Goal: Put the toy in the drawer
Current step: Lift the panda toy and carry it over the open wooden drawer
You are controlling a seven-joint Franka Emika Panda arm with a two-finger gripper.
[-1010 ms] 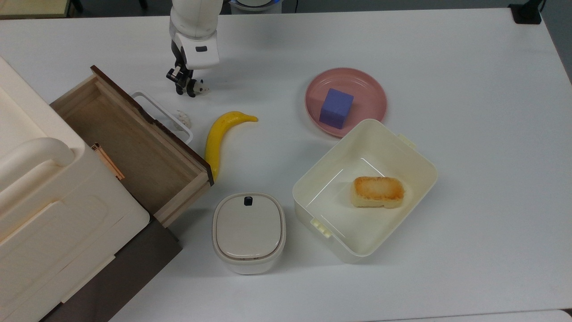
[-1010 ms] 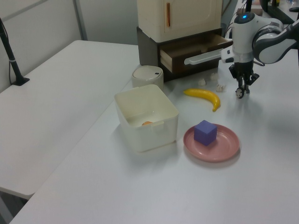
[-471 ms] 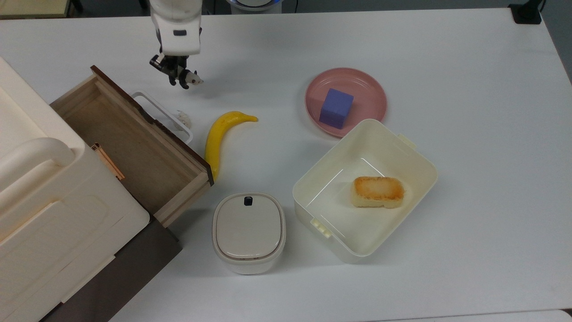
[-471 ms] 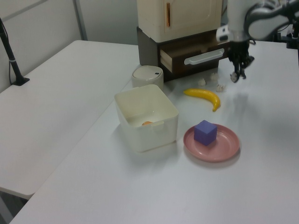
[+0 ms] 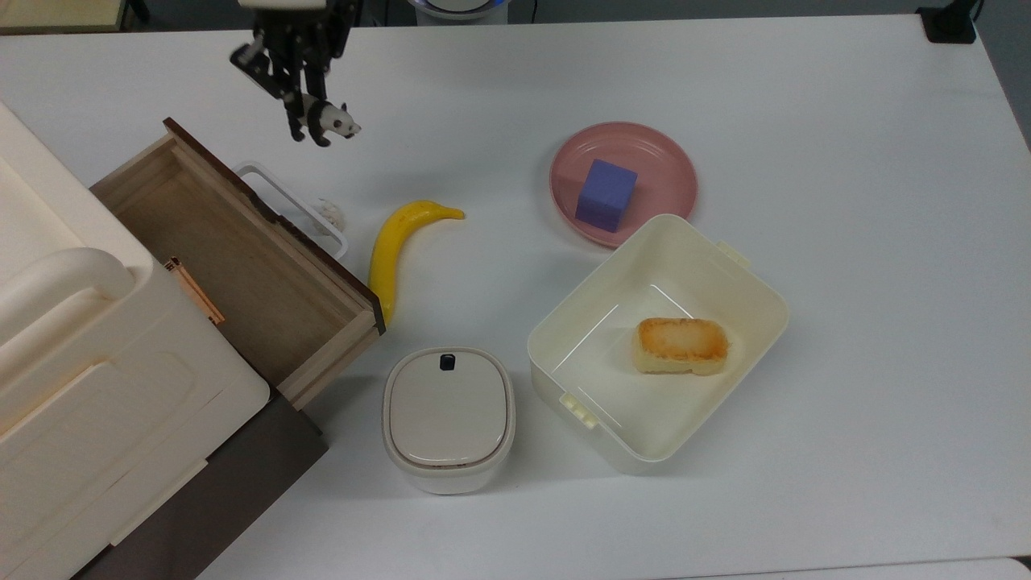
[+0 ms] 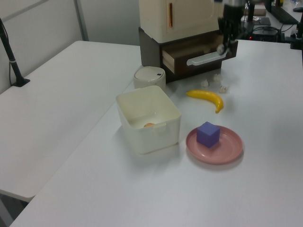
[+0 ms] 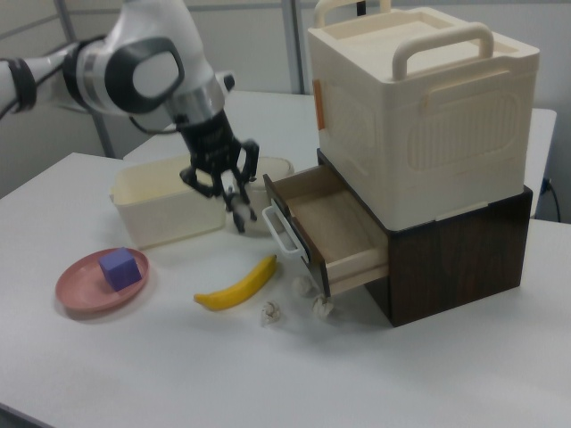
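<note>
A: Where's the gripper (image 5: 310, 113)?

B: Raised off the table (image 5: 846, 145), near the top view's upper left. Fingers pinched on the toy (image 5: 329, 121), a small black-and-white panda held clear of the surface. In the right view the gripper (image 7: 237, 203) hangs just to the right view's left of the drawer front.

A: And the drawer (image 5: 233, 266)?

B: Pulled open, light wood floor bare, dark front panel with the white loop handle (image 5: 294, 211). Toy sits outside it, above the table beyond the handle side as the top view shows it.

A: Nearby items?

B: Banana (image 5: 399, 242) lies on the table beside the drawer front. Small pale crumpled bit (image 5: 331, 213) by the handle. Pink plate (image 5: 668, 161) carries a purple cube (image 5: 605, 194). Cream bin (image 5: 757, 298) holds a browned bread piece (image 5: 681, 345). Lidded cream container (image 5: 448, 417) stands near the drawer's corner.

A: Left view?

B: Gripper (image 6: 222, 46) is up in front of the cabinet (image 6: 182, 19), above the handle; the toy is just a small pale blob there.
</note>
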